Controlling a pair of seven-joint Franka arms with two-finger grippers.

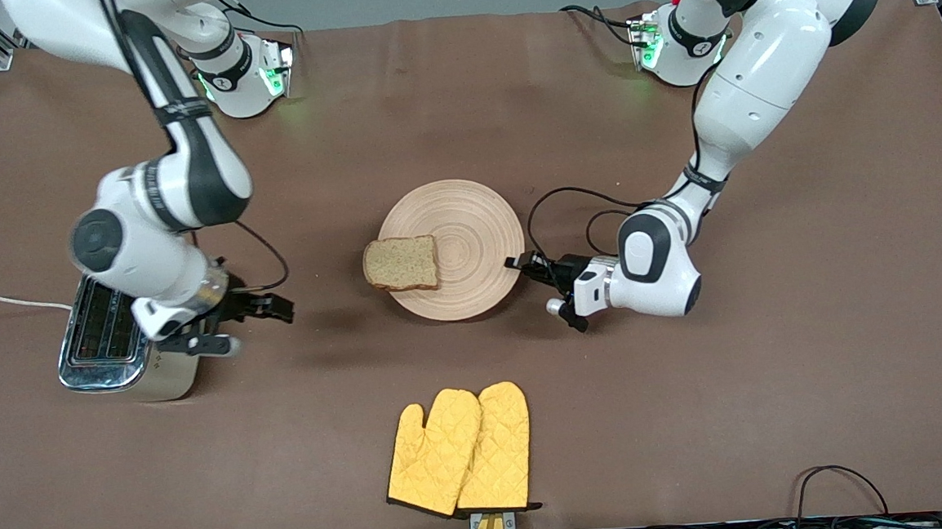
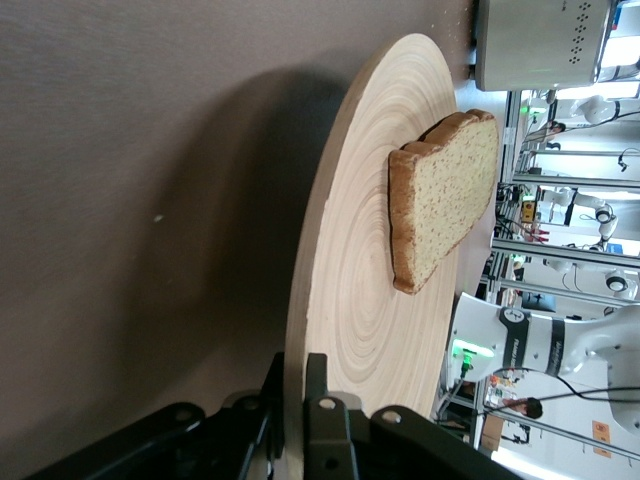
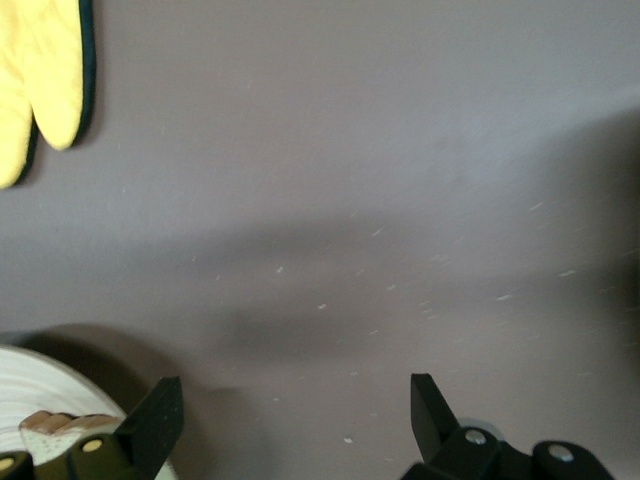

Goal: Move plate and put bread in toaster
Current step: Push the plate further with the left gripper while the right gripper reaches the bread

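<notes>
The round wooden plate (image 1: 469,240) lies at the table's middle. The bread (image 1: 401,263) rests on its edge toward the right arm's end and overhangs it slightly. My left gripper (image 1: 520,265) is shut on the plate's rim at the left arm's side. In the left wrist view its fingers (image 2: 300,375) pinch the plate (image 2: 350,280), with the bread (image 2: 445,195) on top. The beige toaster (image 1: 111,335) stands at the right arm's end. My right gripper (image 1: 258,322) is open and empty beside the toaster, high over the bare table (image 3: 295,400).
Two yellow oven mitts (image 1: 459,451) lie near the table's front edge, nearer the camera than the plate, and show in the right wrist view (image 3: 40,70). The toaster's white cord (image 1: 7,302) runs off the table at the right arm's end.
</notes>
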